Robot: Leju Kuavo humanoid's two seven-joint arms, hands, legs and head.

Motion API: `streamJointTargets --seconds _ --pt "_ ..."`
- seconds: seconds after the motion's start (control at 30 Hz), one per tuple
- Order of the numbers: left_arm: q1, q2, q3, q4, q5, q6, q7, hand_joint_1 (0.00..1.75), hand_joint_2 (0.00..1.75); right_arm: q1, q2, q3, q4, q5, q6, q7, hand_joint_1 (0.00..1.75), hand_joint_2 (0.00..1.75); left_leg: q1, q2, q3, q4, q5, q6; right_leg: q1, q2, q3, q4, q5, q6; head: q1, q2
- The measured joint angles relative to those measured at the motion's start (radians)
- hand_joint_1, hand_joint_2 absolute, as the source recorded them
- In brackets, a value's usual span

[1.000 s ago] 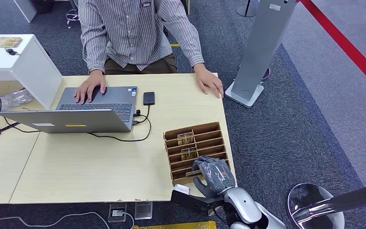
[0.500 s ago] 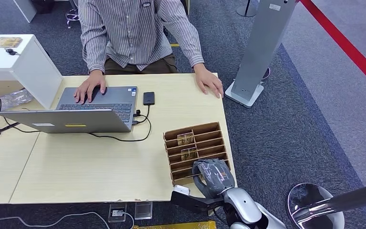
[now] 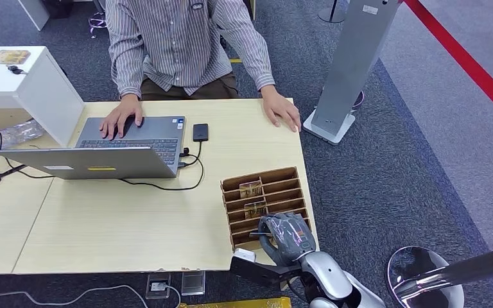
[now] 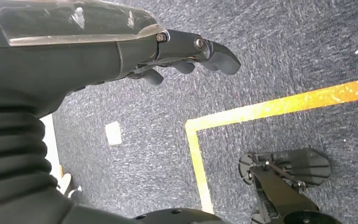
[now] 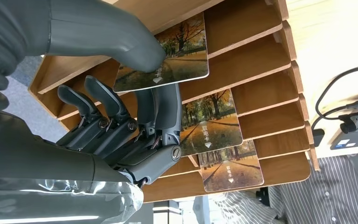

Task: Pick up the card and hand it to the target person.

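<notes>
Right hand [image 5: 121,116] pinches an autumn-tree printed card [image 5: 168,60] between thick grey thumb and dark fingers [image 5: 165,109], just above the slotted wooden card rack [image 3: 266,205] at the table's near edge. Left hand [image 4: 186,53], fingers loosely curled, holds nothing above grey carpet.

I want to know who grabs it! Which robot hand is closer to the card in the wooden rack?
The right. The right hand pinches the card at the wooden rack on the table. The left hand hangs over carpet, away from the rack.
</notes>
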Motion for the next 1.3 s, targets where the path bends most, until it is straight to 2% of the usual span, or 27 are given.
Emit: streamJointTargets --seconds 0.37,0.53,0.9,1.07,1.3 --pt "0.000 0.000 0.000 0.000 -0.005 0.002 -0.001 0.00 1.75 -0.001 0.000 -0.001 0.003 -0.009 -0.037 -0.004 1.66 1.75 0.000 0.000 0.000 0.000 0.000 0.000 0.000 0.000 0.000 0.000 0.000 0.000 0.000 0.000" --pt "0.000 0.000 0.000 0.000 -0.011 -0.006 -0.002 0.00 1.75 -0.016 -0.003 -0.021 -0.025 -0.096 -0.075 -0.047 1.66 1.75 0.000 0.000 0.000 0.000 0.000 0.000 0.000 0.000 0.000 0.000 0.000 0.000 0.000 0.000" --pt "0.000 0.006 0.000 0.000 -0.012 -0.017 -0.011 0.00 1.75 -0.246 -0.058 -0.119 -0.271 -0.314 0.060 -0.053 1.66 1.75 0.000 0.001 0.001 0.000 0.001 0.001 0.000 0.000 0.000 0.000 0.002 0.000 0.000 0.000" --pt "-0.001 0.005 0.000 0.000 -0.011 -0.018 -0.011 0.00 1.75 -0.314 -0.045 -0.126 -0.280 -0.376 0.055 -0.116 1.66 1.75 0.000 0.000 0.000 0.000 0.001 0.001 0.000 0.000 0.000 0.000 0.002 0.000 0.000 0.000" --pt "-0.003 0.003 -0.002 0.000 -0.013 -0.020 -0.013 0.00 1.75 -0.381 0.018 -0.124 -0.140 -0.436 -0.093 -0.260 1.66 1.75 0.000 0.000 0.000 0.000 0.001 0.001 0.000 0.000 0.001 0.000 0.002 0.000 0.001 0.000"
